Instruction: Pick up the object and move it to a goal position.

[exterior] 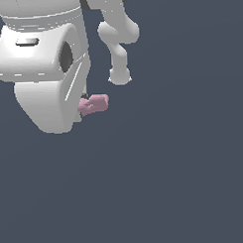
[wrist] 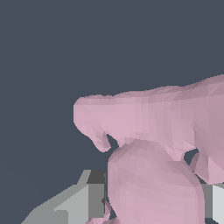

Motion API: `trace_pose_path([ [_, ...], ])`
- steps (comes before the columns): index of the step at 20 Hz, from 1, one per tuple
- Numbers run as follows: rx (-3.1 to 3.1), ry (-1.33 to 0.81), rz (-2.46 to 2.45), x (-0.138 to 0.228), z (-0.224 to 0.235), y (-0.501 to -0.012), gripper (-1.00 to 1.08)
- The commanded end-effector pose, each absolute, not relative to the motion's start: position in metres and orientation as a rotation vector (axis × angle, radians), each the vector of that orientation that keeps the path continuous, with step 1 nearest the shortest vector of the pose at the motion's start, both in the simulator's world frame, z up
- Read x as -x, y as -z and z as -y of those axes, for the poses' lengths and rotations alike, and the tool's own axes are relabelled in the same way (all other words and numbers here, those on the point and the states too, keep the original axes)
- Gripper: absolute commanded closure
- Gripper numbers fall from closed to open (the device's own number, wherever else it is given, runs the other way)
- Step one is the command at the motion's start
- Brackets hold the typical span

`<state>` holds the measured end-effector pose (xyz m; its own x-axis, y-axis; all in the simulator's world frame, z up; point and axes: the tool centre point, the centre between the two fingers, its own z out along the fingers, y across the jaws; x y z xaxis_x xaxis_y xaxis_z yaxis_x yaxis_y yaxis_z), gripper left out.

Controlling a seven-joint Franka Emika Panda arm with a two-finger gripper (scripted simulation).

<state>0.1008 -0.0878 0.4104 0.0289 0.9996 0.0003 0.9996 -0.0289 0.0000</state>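
A flat, uniform dark blue-grey surface (exterior: pixel 185 181) fills the background of the exterior view, and the same tone backs the wrist view. No edge, corner, seam or texture of it shows in either view, so places on it cannot be given by its borders. No shadows fall on it. The pink object (exterior: pixel 93 104) sits against the white pincer (exterior: pixel 79 111), and whether it touches the surface cannot be told. Nothing can be seen to lie directly on the surface.
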Motion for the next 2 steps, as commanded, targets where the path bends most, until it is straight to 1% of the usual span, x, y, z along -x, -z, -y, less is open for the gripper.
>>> trace_pose_path([
  [1, 2.253, 0.000, 2.189, -0.1011, 0.0879, -0.4118, 1.08],
  [2, 2.253, 0.000, 2.189, -0.1012, 0.0879, -0.4119, 1.08],
])
